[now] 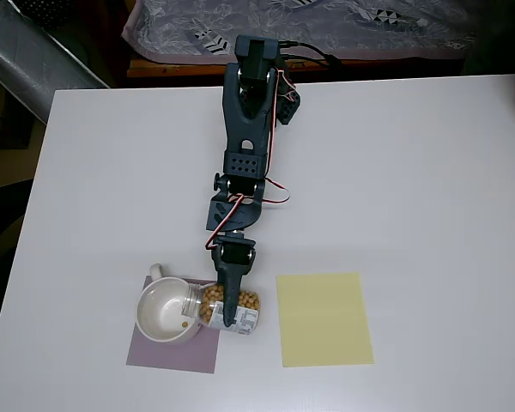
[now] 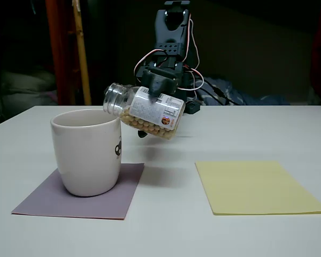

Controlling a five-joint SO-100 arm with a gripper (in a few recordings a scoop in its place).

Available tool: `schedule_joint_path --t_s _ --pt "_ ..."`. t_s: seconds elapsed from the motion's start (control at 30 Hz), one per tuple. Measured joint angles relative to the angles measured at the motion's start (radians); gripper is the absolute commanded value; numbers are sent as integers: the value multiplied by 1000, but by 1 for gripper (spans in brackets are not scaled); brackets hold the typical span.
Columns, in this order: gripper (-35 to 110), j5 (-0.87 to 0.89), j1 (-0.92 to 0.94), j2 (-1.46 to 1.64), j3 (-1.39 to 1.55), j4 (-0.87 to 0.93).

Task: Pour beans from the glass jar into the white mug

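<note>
Gripping the glass jar (image 2: 147, 111) around its labelled middle, the hand (image 1: 229, 311) holds it off the bench (image 1: 412, 189), its dark fingers pressed against the jar's sides. In the fixed view the hand (image 2: 159, 92) comes down onto the jar from above and behind, and the jar lies nearly on its side with its open mouth to the picture's left, raised a little higher than its base. That mouth sits just above the right part of the rim of the white mug (image 2: 87, 151). The beans (image 2: 150, 126) lie heaped along the lower side of the jar, toward its base end, and the neck looks clear.

From overhead, the glass jar (image 1: 216, 306) lies across the right edge of the white mug (image 1: 165, 311), its mouth reaching over the mug's opening. The beans (image 1: 251, 300) fill much of the jar, and one small tan speck on the mug's inner wall, close to the jar mouth, may be a single bean, though it is too small to be sure. The mug's handle points up and to the left in this view.

The mug stands on a mauve mat (image 1: 159, 354). A yellow sheet (image 1: 324, 318) lies flat on the bench to the right, apart from the mat. The arm (image 1: 245, 129) stretches from the far edge of the bench toward the mug.
</note>
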Motion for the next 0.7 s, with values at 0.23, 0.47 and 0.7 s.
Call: schedule_joint_path --t_s 0.23,0.47,0.7 --pt "0 118 -11 17 -14 52" --pt "0 232 -17 57 -14 115" --pt "0 267 -20 67 -21 150"
